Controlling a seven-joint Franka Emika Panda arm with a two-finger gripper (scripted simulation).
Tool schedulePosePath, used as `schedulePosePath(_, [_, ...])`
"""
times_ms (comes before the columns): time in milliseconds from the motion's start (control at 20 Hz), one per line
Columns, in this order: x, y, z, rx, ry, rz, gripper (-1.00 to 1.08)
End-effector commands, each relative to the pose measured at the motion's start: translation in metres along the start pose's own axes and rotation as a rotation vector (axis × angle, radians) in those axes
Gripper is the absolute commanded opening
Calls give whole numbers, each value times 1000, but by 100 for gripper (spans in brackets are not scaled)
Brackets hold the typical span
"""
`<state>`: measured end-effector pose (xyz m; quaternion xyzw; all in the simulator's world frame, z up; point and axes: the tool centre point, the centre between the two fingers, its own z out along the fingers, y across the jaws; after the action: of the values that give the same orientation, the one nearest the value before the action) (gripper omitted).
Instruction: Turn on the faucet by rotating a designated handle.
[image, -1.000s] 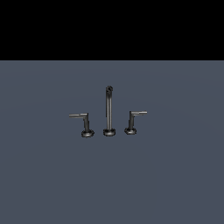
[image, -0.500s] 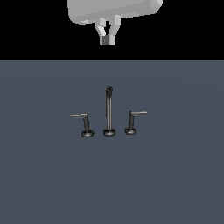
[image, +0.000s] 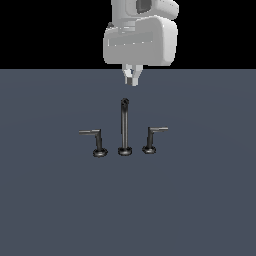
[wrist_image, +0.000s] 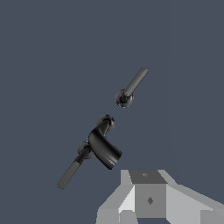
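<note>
While nothing is touching the faucet (image: 124, 131), this is only the reaching step of the job. The faucet stands in the middle of the dark worktop (image: 50, 210), well away from its far edge. It has three small dark pieces in a row.

Nearest to us, on the exterior view's left, is the twin handle (image: 96, 142). Its long arm points out to that side. Beside it stands the tall thin spout (image: 124, 127), straight up. Just past the spout, on the exterior view's right, is the handle (image: 152, 138) that I think must be turned. It is a short post on a round foot. Its arm is a bit shorter, has a pale top, and points away from the spout.

Farther off and high up hangs the gripper (image: 132, 78), over the spout and well apart from it. Its two fingers (image: 128, 75) point down and look close together. I cannot tell if they are open or closed. It holds nothing.

Next, I think the gripper has to come down and slide over toward the handle with the pale top. It should stay off the spout. Then it needs to get against the arm and swing it around the post.
</note>
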<state>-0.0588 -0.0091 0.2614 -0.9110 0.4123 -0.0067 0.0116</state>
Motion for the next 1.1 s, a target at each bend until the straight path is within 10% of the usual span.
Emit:
schedulePosePath(0, [14, -5, 17, -2, 1, 61, -100])
schedulePosePath(1050, [125, -6, 147, -25, 7, 522, -100])
